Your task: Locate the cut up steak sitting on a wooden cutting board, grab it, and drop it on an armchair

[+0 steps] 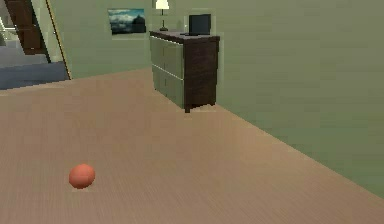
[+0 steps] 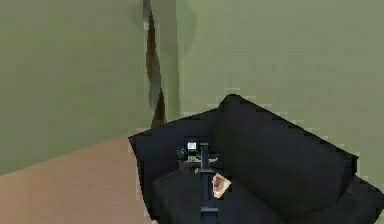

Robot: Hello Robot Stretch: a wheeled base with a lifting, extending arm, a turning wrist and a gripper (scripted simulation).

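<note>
- Gripper (image 2: 187,154) sits above the black armchair (image 2: 285,150) seat. Jaw state cannot be told, nor whether it holds anything.
- A small pinkish piece (image 2: 220,184) lies on the seat cushion, just right of the arm (image 2: 204,190), back from the fingers.
- Ahead there is open wooden floor (image 1: 200,160) with an orange ball (image 1: 82,176) on it, and a dresser (image 1: 185,68) against the far wall.

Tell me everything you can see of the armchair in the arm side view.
The armchair is nearly black and looks softly upholstered: tall padded back, thick side arms, wide seat cushion. It stands upright on the tan floor, its back toward the green wall. The end effector shows in front of the seat, and a small reddish, pale thing shows against the cushion nearby; whether that lies there or is held, I cannot tell.
</note>
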